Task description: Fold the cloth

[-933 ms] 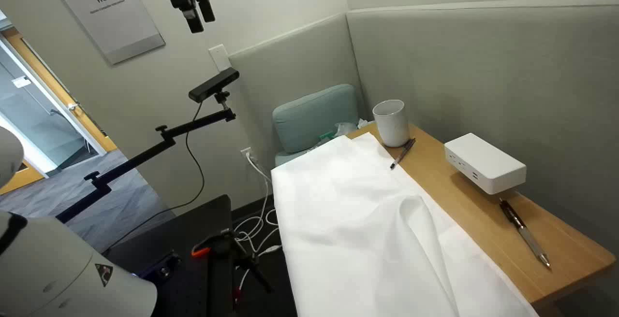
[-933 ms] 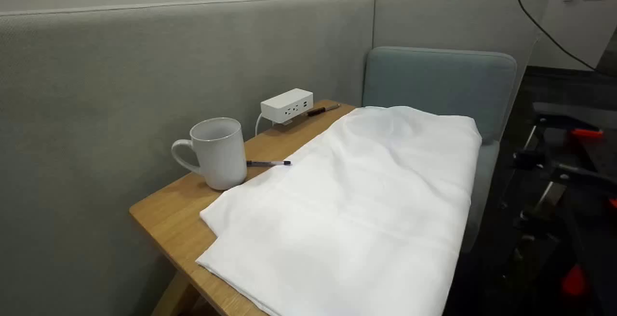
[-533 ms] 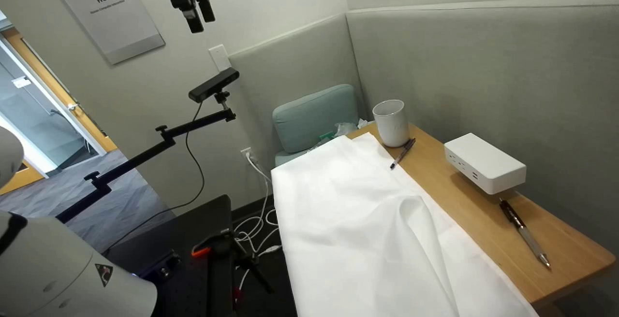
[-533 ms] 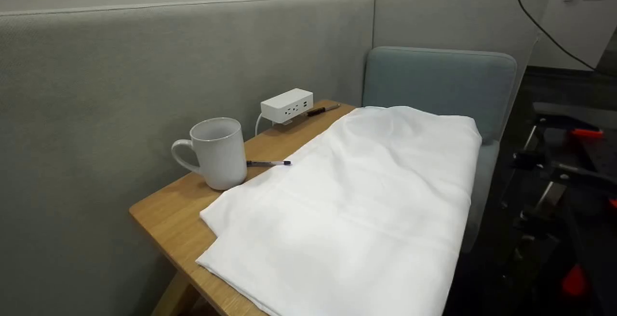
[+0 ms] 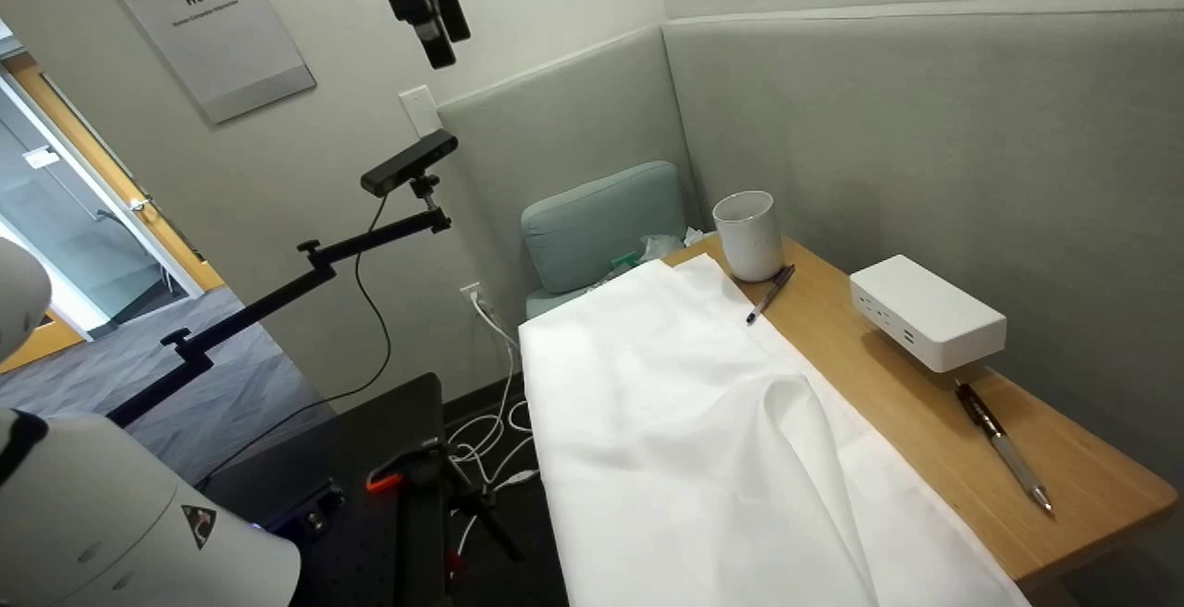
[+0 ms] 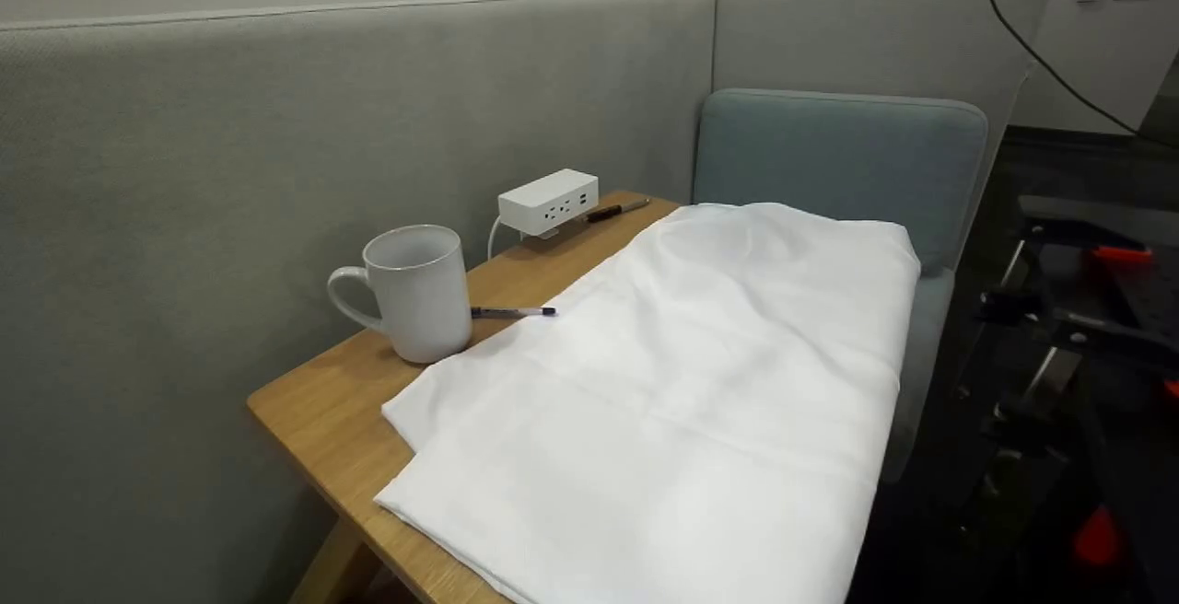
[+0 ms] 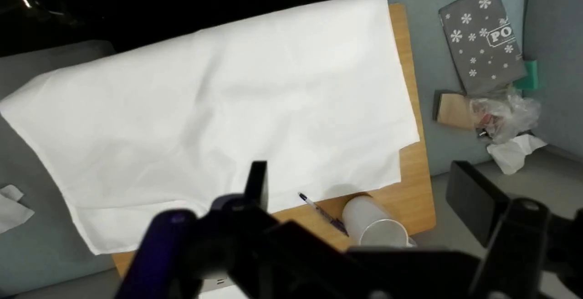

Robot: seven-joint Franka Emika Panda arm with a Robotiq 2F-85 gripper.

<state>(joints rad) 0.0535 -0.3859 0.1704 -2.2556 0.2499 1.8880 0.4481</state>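
Observation:
The white cloth (image 5: 684, 422) lies over most of the wooden table, wrinkled, with a raised fold near its middle in an exterior view. It also shows in an exterior view (image 6: 663, 401), where two staggered layers show at the near corner, and in the wrist view (image 7: 255, 103). One long side hangs over the table edge. My gripper (image 5: 447, 47) is high above the table, apart from the cloth. In the wrist view the gripper (image 7: 362, 185) has its two fingers wide apart with nothing between them.
A white mug (image 6: 419, 296) stands on the table beside the cloth. A pen (image 5: 770, 294) lies by it, one end on the cloth. A white power box (image 5: 928, 313) and a second pen (image 5: 1004, 445) are along the wall side. A camera arm (image 5: 305, 278) stands near the robot.
My gripper has moved to the right in an exterior view, still high up. The cloth and the other objects have not moved.

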